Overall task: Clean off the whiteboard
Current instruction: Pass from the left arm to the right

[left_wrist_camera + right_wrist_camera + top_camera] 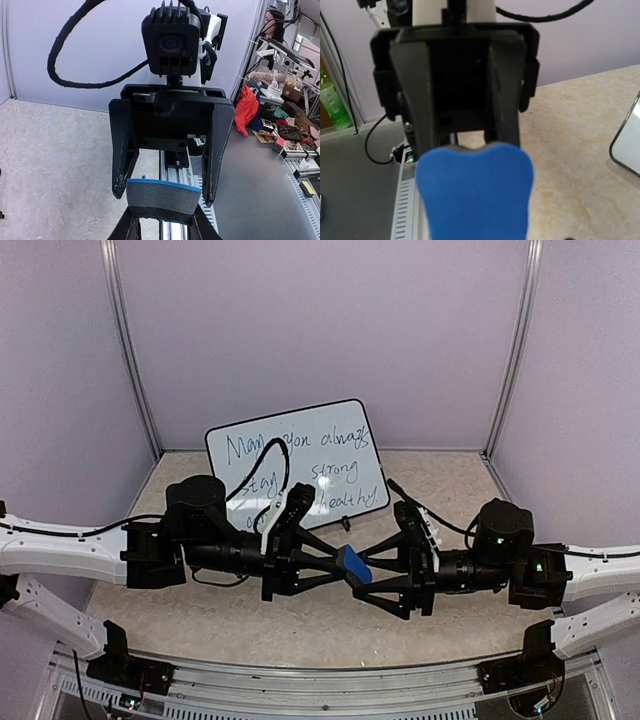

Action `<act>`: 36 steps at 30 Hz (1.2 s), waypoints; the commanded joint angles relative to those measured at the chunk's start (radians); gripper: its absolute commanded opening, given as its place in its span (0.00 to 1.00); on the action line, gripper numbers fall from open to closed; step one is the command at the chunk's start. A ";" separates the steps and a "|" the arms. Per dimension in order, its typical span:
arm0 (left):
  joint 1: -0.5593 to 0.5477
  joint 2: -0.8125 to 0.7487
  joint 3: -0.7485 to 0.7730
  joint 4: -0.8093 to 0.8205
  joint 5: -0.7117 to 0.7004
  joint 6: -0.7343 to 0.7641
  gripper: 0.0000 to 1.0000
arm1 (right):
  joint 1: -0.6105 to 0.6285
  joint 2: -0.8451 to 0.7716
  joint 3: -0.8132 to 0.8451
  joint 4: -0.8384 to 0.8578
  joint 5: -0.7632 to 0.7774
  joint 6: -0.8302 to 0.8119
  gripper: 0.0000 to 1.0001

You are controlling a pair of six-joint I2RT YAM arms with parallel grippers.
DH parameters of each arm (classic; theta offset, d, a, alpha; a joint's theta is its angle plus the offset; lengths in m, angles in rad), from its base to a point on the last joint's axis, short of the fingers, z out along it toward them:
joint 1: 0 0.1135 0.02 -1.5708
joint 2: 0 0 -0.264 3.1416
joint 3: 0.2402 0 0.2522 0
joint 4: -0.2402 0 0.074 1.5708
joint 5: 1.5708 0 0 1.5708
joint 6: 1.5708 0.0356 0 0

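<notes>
The whiteboard (330, 455) stands tilted against the back wall, covered in dark handwriting; its rim (629, 145) shows at the right edge of the right wrist view. Both arms meet in mid-air over the table's middle around a blue-and-black eraser (353, 565). My left gripper (162, 222) is shut on the eraser's (162, 197) dark felt side. The right gripper (375, 575) faces it, and its fingers (124, 165) are still closing around the eraser. In the right wrist view my own fingers are almost wholly below the picture's edge.
A black cable (270, 465) loops from the left arm in front of the whiteboard's lower left. A metal rail (172, 230) runs along the table's near edge. Purple walls close the back and both sides.
</notes>
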 commanded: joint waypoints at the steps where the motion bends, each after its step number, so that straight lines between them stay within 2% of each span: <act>1: -0.008 0.005 -0.009 0.003 0.008 0.004 0.27 | -0.006 0.009 0.022 0.036 -0.028 -0.005 0.65; 12: -0.009 0.001 -0.019 0.008 0.010 -0.002 0.27 | -0.006 -0.031 -0.003 0.057 -0.022 -0.001 0.55; 27: -0.011 -0.013 -0.025 0.020 0.007 -0.007 0.27 | -0.006 0.014 0.000 0.051 -0.023 -0.003 0.52; 36: -0.010 -0.016 -0.028 0.025 0.007 -0.007 0.27 | -0.006 0.019 -0.007 0.061 -0.028 0.000 0.41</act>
